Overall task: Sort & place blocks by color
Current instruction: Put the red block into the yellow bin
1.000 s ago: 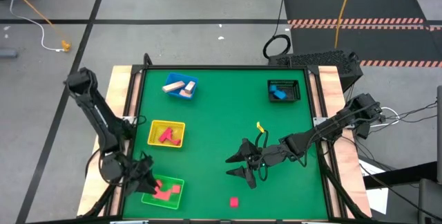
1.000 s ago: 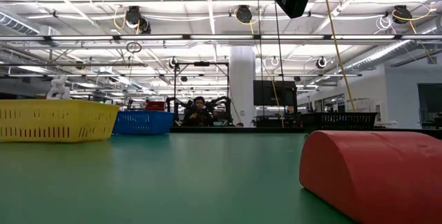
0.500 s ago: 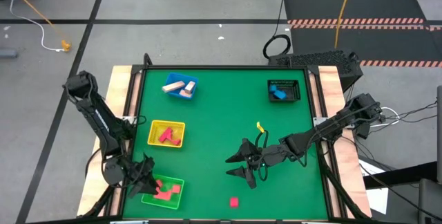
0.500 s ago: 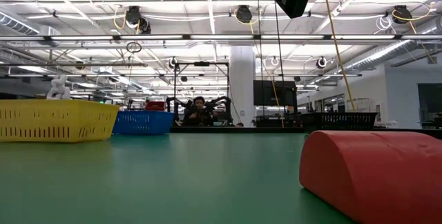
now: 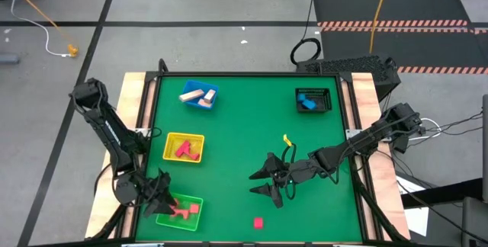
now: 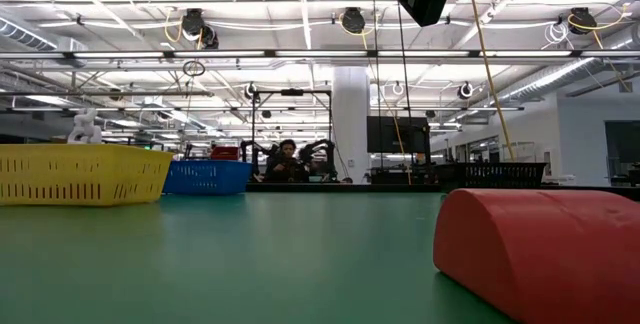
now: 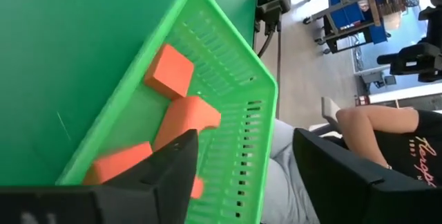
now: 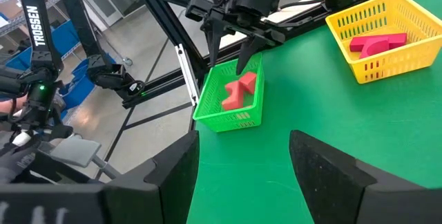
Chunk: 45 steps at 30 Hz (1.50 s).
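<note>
My left gripper (image 5: 162, 194) is open and holds nothing. It hangs over the left side of the green tray (image 5: 197, 220); the right wrist view (image 8: 231, 54) shows its fingers above the tray. Several red blocks (image 7: 183, 117) lie in that tray (image 7: 228, 58). My right gripper (image 5: 261, 181) is open and empty above the table's middle, nearer the near edge. A red block (image 5: 258, 222) lies flat on the table near the near edge; in the low view it (image 6: 540, 254) is a half-round piece. Tan blocks (image 5: 200, 96) lie in the blue tray and red ones (image 5: 183, 150) in the yellow tray. A blue block (image 5: 307, 104) lies in the black basket.
The blue tray (image 5: 212, 89) stands at the far left, the yellow tray (image 5: 197, 139) at mid left, and the black mesh basket (image 5: 324, 94) at the far right. A person sits beyond the table's near-left corner (image 7: 387, 127), and another shows far behind the table (image 6: 288, 161).
</note>
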Available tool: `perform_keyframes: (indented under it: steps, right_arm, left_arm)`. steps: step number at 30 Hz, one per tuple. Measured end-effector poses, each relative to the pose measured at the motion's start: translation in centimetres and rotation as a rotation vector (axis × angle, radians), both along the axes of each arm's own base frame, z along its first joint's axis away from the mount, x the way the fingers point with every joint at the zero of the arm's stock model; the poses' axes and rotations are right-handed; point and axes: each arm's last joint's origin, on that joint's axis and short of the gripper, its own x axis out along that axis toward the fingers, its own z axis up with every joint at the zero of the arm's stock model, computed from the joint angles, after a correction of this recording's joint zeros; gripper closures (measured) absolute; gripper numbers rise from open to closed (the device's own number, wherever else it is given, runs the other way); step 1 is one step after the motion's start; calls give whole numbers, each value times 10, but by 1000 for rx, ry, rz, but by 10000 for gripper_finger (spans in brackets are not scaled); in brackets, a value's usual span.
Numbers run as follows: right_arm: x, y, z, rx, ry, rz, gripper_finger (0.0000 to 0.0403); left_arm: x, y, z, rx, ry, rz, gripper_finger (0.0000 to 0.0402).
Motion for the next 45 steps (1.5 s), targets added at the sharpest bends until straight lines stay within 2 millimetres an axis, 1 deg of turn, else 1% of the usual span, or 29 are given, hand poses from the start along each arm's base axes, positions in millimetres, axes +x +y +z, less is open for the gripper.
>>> perform_keyframes:
  steps: [3, 6, 10, 13, 17, 20, 23, 28, 32, 37, 41, 45]
  right_arm:
    - [0, 0, 0, 0, 0, 0, 188]
    - [0, 0, 0, 0, 0, 0, 188]
    - [0, 0, 0, 0, 0, 0, 188]
    - [0, 0, 0, 0, 0, 0, 188]
    - [0, 0, 0, 0, 0, 0, 188]
    - [0, 0, 0, 0, 0, 0, 188]
    - [0, 0, 0, 0, 0, 0, 188]
    - [0, 0, 0, 0, 0, 0, 188]
    - [0, 0, 0, 0, 0, 0, 188]
    - [0, 0, 0, 0, 0, 0, 188]
    - [0, 0, 0, 0, 0, 0, 188]
    - [0, 0, 0, 0, 0, 0, 188]
  left_arm:
    - [2, 1, 2, 17, -38, 14, 139]
    - [6, 1, 8, 40, -94, 18, 120]
    - [12, 0, 21, 101, -160, 1, 107]
    - [20, 1, 31, 188, -155, 10, 106]
    - [36, 5, 45, 335, -155, 27, 105]
    - [52, 5, 57, 447, -217, 17, 105]
    - [69, 2, 61, 583, -268, -16, 105]
    - [100, -7, 53, 815, -301, -95, 105]
    - [120, -13, 44, 901, -328, -118, 105]
    - [140, -12, 37, 897, -372, -67, 105]
    - [148, -10, 32, 896, -373, -41, 105]
    - [155, -13, 23, 908, -405, -37, 105]
